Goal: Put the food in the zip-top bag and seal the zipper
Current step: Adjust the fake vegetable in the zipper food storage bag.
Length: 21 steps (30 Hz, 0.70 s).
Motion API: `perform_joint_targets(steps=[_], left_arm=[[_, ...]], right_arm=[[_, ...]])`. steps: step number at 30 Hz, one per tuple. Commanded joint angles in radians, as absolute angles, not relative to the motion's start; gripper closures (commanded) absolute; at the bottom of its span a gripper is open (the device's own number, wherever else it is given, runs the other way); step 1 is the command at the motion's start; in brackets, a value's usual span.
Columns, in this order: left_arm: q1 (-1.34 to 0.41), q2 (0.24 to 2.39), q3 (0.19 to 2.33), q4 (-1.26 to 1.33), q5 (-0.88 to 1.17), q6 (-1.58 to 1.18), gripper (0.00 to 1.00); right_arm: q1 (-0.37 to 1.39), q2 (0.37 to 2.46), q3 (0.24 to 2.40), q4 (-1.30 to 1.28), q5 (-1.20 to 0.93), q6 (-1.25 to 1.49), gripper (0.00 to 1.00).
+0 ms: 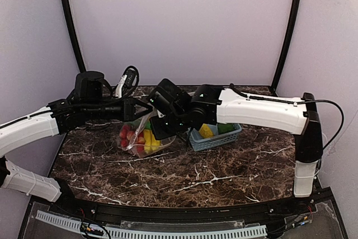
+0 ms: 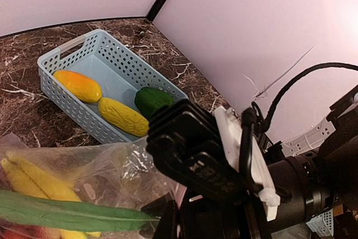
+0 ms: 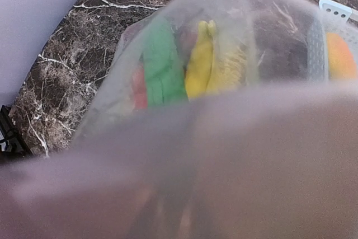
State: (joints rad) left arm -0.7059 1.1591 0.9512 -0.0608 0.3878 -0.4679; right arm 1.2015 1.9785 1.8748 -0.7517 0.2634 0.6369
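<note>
The zip-top bag (image 1: 138, 136) hangs over the table's left middle with its mouth lifted. Through its film I see food: red fruits (image 1: 125, 135), yellow bananas (image 2: 31, 180) and a green piece (image 2: 61, 214). My left gripper (image 1: 140, 111) is shut on the bag's top edge, with the pinkish zipper (image 2: 182, 193) between its fingers (image 2: 166, 216). My right gripper (image 1: 162, 122) sits right against the bag's mouth. Bag film covers the right wrist view, so its fingers are hidden; a green piece (image 3: 162, 65), a red one and bananas (image 3: 201, 65) show through.
A light-blue basket (image 1: 196, 140) stands right of the bag and holds an orange-yellow piece (image 2: 78, 85), a yellow piece (image 2: 124, 117) and a dark green one (image 2: 152, 100). The right arm's body (image 2: 207, 155) crowds the left wrist view. Curtain walls close in the back.
</note>
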Motion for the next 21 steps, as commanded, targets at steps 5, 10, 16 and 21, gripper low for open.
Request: perform_joint_targets(steps=[5, 10, 16, 21], left_arm=[[-0.707, 1.139, 0.95, -0.04, 0.385, -0.477, 0.99], [-0.699, 1.136, 0.949, -0.036, 0.383, -0.483, 0.99], [-0.685, 1.129, 0.95, -0.045, 0.394, -0.467, 0.99], [-0.662, 1.11, 0.954, -0.061, 0.435, -0.373, 0.99]], right_arm=[[1.195, 1.887, 1.802, -0.713, 0.259, 0.631, 0.62], [1.194, 1.818, 1.754, -0.704, 0.263, 0.632, 0.54], [1.194, 1.721, 1.723, -0.705, 0.261, 0.627, 0.51], [1.158, 1.632, 1.642, -0.715, 0.268, 0.636, 0.5]])
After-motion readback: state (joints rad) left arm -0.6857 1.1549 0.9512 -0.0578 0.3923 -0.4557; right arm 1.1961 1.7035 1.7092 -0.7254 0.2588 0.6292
